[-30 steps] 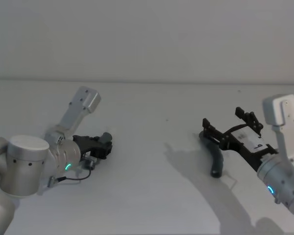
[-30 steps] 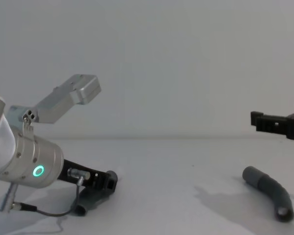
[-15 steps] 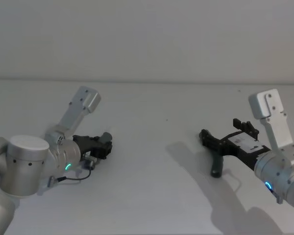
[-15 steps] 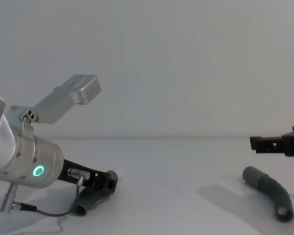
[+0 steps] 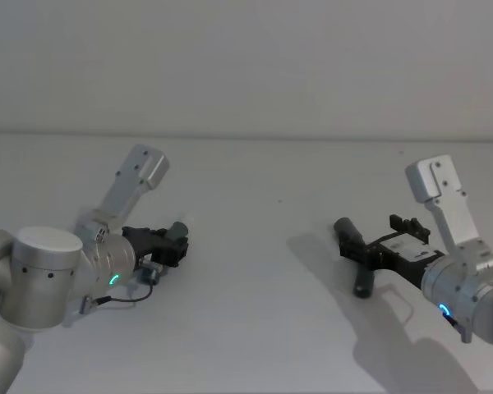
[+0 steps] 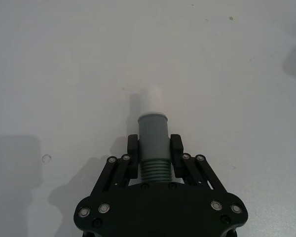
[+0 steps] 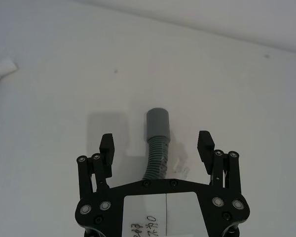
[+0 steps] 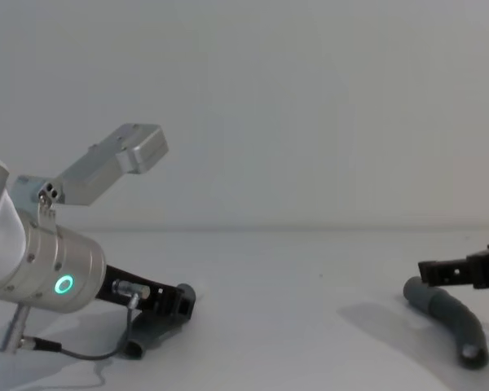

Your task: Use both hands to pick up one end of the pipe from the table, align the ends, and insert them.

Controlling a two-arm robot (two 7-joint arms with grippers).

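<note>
The left claw (image 6: 154, 149) sits low on the bench (image 6: 64, 59), clamped on one grey pipe piece (image 6: 153, 133) (its whitish spigot (image 6: 151, 100) pokes out past the fingers (image 6: 133, 150)). On the robot's right, the right claw (image 7: 156, 144) is spread wide, one finger on either side of the other pipe piece (image 7: 157, 154) without touching it. This piece seems to lie flat on the bench, its wider socket (image 7: 158, 122) pointing away from the claw.

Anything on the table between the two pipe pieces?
No. In the head view the table between the left pipe piece, held in the left end effector, and the right pipe piece is bare; only a shadow falls there.
</note>
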